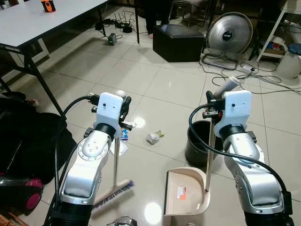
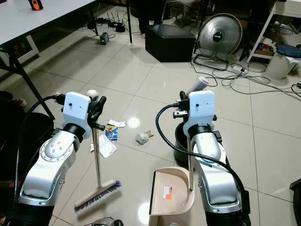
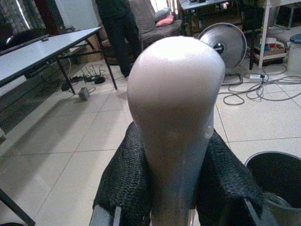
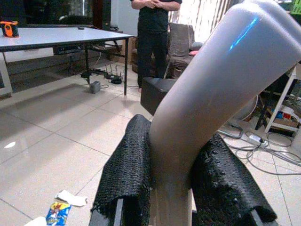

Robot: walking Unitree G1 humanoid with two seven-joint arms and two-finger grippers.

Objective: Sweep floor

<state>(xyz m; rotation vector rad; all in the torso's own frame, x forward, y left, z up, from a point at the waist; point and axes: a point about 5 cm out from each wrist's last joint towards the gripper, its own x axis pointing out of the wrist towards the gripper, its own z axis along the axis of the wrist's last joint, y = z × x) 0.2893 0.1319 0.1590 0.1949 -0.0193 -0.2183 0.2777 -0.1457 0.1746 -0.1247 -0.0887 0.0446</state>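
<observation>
The broom (image 2: 96,160) stands nearly upright on the tiled floor (image 1: 155,84), bristles down and angled toward the robot, its rounded top pinched in the left claw (image 3: 171,188). The right claw (image 4: 176,188) is clamped on the bent grip of the dustpan (image 2: 171,193), whose pole rises straight and whose tray opens toward the broom. A crumpled wrapper (image 2: 142,137) lies between them. The black bin (image 1: 200,141) sits half hidden behind the right arm
</observation>
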